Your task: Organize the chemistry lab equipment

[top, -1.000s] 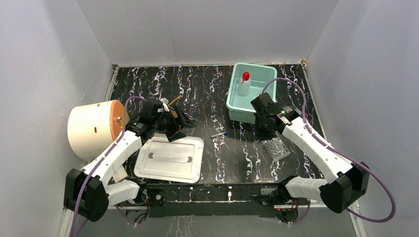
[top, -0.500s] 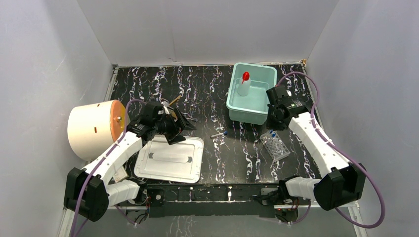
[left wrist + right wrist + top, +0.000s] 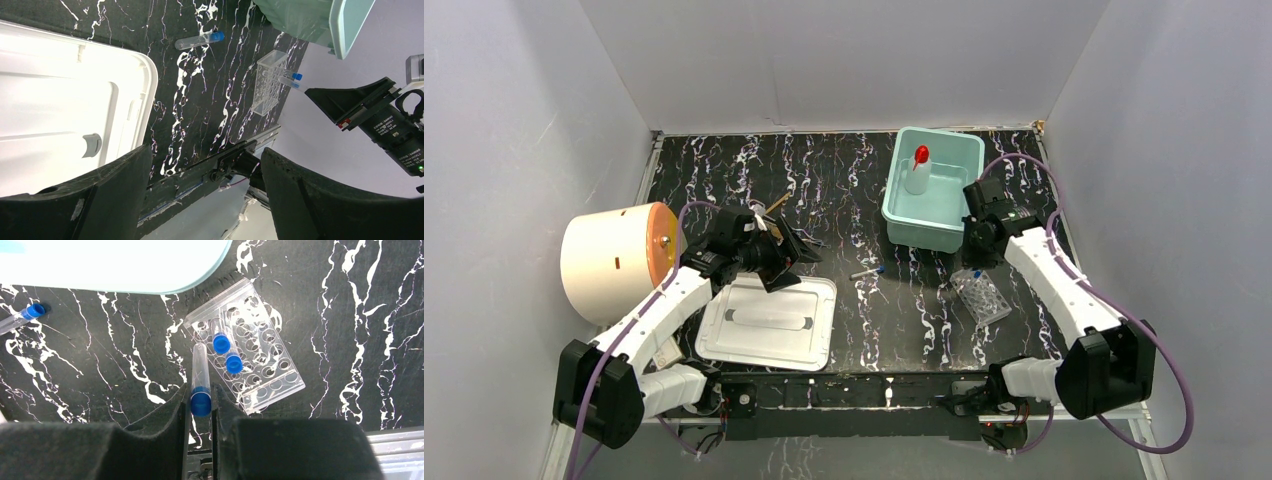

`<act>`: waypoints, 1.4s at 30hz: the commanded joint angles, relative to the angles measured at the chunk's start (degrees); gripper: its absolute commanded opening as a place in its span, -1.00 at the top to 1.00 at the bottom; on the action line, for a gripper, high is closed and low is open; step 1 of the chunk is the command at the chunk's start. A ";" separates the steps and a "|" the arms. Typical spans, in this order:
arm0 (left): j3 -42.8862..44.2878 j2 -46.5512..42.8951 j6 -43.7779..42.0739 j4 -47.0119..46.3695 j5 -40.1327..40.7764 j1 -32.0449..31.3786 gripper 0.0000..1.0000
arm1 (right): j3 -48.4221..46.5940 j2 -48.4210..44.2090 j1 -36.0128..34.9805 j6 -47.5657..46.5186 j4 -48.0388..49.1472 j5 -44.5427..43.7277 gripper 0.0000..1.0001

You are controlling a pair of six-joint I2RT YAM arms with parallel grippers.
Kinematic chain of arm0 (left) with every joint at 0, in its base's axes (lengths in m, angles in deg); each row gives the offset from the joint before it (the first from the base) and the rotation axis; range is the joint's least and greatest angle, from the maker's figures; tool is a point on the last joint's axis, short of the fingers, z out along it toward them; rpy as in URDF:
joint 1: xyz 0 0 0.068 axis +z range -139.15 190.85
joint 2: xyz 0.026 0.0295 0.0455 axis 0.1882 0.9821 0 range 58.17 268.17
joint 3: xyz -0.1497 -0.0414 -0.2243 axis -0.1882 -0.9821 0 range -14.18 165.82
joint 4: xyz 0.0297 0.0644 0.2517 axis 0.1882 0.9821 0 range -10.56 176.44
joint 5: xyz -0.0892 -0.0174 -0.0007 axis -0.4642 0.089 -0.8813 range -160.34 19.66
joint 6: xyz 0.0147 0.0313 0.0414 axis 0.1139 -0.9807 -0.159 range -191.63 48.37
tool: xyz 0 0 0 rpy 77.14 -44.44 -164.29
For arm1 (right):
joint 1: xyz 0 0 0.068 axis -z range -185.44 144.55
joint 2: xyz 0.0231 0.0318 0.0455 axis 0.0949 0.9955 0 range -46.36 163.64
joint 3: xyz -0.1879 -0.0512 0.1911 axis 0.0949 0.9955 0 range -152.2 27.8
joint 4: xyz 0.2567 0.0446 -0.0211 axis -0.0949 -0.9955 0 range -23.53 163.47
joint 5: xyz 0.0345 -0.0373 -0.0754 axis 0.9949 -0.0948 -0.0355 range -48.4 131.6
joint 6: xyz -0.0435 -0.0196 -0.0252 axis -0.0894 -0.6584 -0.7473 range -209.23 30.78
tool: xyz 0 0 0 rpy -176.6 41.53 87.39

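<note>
Jaws of my right gripper (image 3: 201, 402) were nearly closed, pinching a small blue-capped clear plastic tube (image 3: 200, 367) by its cap, just beside the clear plastic tube rack (image 3: 272, 365), which carried two more tubes (image 3: 221, 343). My left gripper (image 3: 202, 175) gaped wide and empty beside the flat white plastic tray (image 3: 50, 100); a loose blue-capped tube (image 3: 199, 40) lay on the black marbled table (image 3: 844, 180).

Red-capped squeeze bottle (image 3: 917, 170) upright in teal bin (image 3: 944, 133); clear tube rack (image 3: 265, 365) holds two blue-capped tubes (image 3: 221, 343); third tube (image 3: 200, 367) pinched in right gripper (image 3: 200, 392); fourth tube (image 3: 866, 272) lying on bench (image 3: 824, 180).
</note>
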 commanded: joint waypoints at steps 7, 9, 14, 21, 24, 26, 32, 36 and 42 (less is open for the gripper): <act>-0.80 -0.82 0.19 0.50 -1.49 0.25 -0.57 | 1.12 1.15 0.67 -2.01 4.34 1.07 0.57; -0.74 -0.72 0.10 0.49 -1.50 0.26 -0.57 | 1.36 1.55 0.74 -2.32 4.46 0.89 0.57; -0.75 -0.49 0.18 0.32 -1.61 0.32 -0.57 | 2.25 2.19 0.84 -2.55 4.51 0.60 0.57; -1.11 -0.54 0.19 0.32 -1.55 0.31 -0.57 | 3.36 2.03 0.93 -2.90 4.82 1.64 0.57; -1.34 -0.75 0.40 0.20 -1.47 0.30 -0.57 | 3.86 2.15 0.99 -2.74 5.47 2.01 0.57; -1.29 -0.84 0.35 0.12 -1.51 0.32 -0.57 | 3.97 2.40 0.93 -2.83 5.89 1.95 0.57; -1.37 -0.85 0.37 0.25 -1.39 0.28 -0.57 | 3.58 3.61 0.94 -3.08 6.31 0.62 0.57; -1.49 -0.70 0.43 0.00 -1.51 0.27 -0.57 | 3.46 4.51 0.95 -3.00 6.96 0.45 0.56; -1.51 -0.67 0.44 0.25 -1.42 0.28 -0.57 | 3.80 5.64 0.97 -2.89 7.77 1.05 0.53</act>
